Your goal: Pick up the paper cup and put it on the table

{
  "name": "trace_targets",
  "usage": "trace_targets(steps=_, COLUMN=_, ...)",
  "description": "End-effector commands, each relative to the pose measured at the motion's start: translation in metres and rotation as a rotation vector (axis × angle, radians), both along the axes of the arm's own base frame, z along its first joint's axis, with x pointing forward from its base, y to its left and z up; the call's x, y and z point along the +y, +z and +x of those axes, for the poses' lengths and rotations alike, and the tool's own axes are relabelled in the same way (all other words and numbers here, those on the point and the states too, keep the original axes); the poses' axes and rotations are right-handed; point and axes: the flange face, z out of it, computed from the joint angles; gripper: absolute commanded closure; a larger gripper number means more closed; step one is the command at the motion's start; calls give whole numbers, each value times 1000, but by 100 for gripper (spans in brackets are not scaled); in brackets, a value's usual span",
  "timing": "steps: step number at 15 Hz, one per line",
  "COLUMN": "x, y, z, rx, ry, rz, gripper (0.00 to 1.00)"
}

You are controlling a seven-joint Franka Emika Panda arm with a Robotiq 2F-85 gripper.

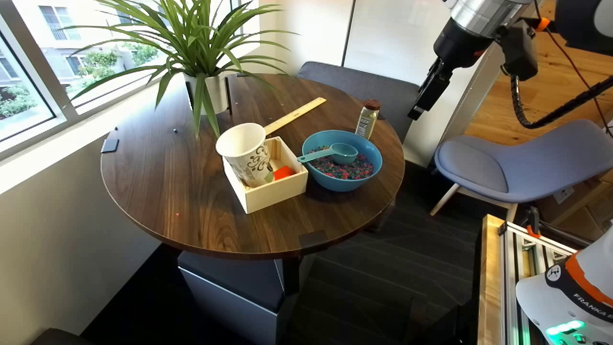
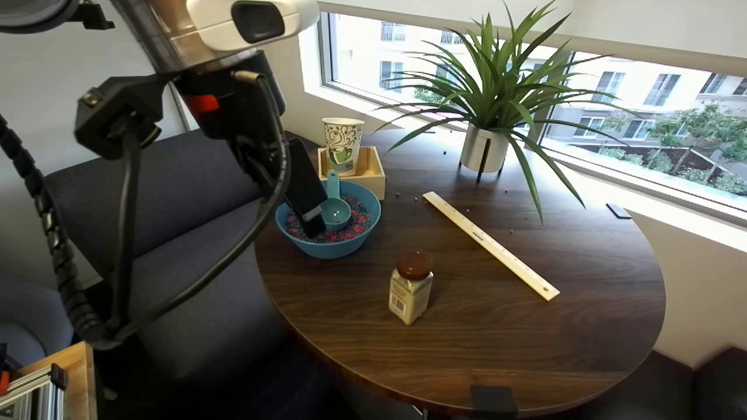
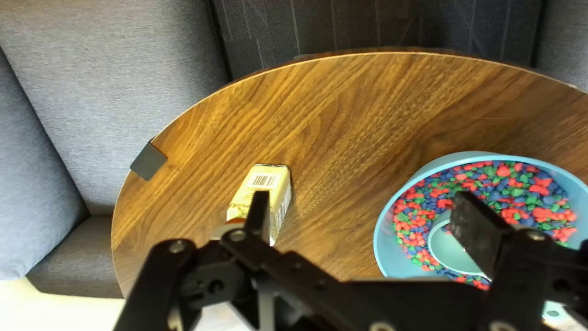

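Observation:
The paper cup (image 1: 254, 163), cream-white with a printed pattern, stands mouth up inside a small pale wooden box (image 1: 275, 197). It also shows in an exterior view (image 2: 342, 146), partly behind the box's front wall (image 2: 373, 185). The box rests on the round dark brown table (image 1: 158, 191), which also shows in the wrist view (image 3: 330, 124). My gripper (image 3: 363, 202) is open, with nothing between its fingers. It hangs in the air, high and away from the cup in an exterior view (image 1: 415, 113). The cup is out of the wrist view.
A blue bowl (image 1: 330, 184) of coloured bits with a teal scoop (image 1: 345, 152) stands beside the box. A jar with a brown lid (image 2: 410, 294), a wooden ruler (image 2: 490, 245) and a potted plant (image 2: 483, 153) are on the table. An orange-red object (image 1: 283, 172) lies in the box.

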Motion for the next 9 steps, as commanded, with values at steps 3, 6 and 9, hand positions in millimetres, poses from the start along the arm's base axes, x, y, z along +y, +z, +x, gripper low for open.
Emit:
trace_targets(steps=3, x=0, y=0, z=0, rx=1, ry=0, rz=0, gripper=0)
trace_targets(steps=6, x=6, y=4, z=6, rx=-5, ry=15, rz=-5, gripper=0)
trace_targets(steps=9, x=25, y=29, z=21, rx=-50, ry=64, rz=11, gripper=0)
